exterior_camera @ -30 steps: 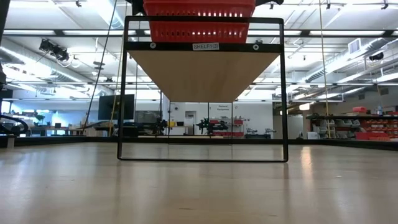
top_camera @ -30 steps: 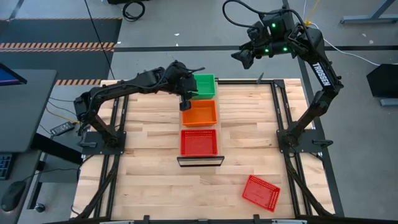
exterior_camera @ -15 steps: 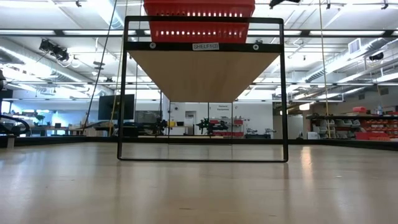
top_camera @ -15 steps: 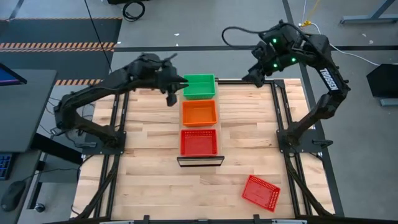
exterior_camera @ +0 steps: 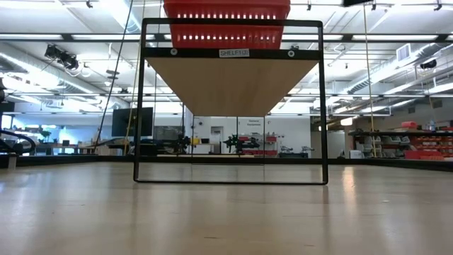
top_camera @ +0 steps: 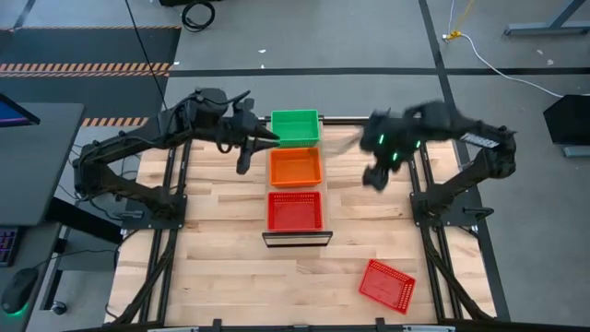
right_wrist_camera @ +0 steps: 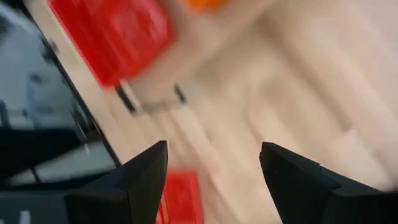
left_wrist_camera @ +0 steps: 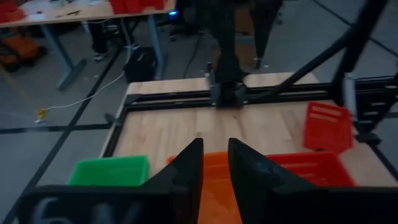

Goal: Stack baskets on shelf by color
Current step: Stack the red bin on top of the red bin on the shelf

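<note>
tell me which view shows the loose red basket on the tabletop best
The high view: the loose red basket lies whole and tilted near the table's front right. The left wrist view catches it far off, the right wrist view only as a blur, the low view not at all.

Left arm [top_camera: 241, 138] drew back; right arm [top_camera: 383, 157] swung down toward the table's front.

Two dark jointed arms, the right arm [top_camera: 433, 124] apparently showing green lights.
</note>
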`<action>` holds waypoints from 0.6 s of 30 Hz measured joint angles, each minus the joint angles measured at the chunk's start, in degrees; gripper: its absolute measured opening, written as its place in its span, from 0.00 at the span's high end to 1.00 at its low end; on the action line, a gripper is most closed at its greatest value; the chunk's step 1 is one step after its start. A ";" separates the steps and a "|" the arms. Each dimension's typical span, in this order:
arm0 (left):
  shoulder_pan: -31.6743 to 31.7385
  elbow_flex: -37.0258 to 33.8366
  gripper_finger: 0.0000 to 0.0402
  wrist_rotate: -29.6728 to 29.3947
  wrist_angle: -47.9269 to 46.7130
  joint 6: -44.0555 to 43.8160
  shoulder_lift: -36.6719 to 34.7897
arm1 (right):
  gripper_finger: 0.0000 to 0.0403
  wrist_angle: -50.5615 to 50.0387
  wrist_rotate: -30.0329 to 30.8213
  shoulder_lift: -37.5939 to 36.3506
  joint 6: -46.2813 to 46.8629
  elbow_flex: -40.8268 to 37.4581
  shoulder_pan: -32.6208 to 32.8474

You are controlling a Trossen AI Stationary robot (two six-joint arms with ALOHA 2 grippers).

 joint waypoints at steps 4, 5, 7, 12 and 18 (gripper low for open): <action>-1.54 0.00 0.79 0.41 0.00 -0.02 0.00 | 0.36 0.01 -0.93 -0.89 8.50 -9.47 9.42; -1.80 -0.01 0.79 0.40 -0.05 -0.04 -0.20 | 0.35 0.24 -1.07 -1.31 11.41 -11.49 11.98; -1.97 -0.04 0.80 0.41 -0.52 -0.23 -0.90 | 0.35 1.22 -1.04 -2.35 16.98 -15.02 17.12; -1.96 -0.02 0.81 0.38 0.14 -3.73 -1.68 | 0.35 8.02 2.35 -5.57 27.81 -22.04 30.23; -1.97 -0.02 0.80 0.38 4.28 -8.73 -1.45 | 0.35 16.59 3.42 -5.84 33.52 -32.76 41.92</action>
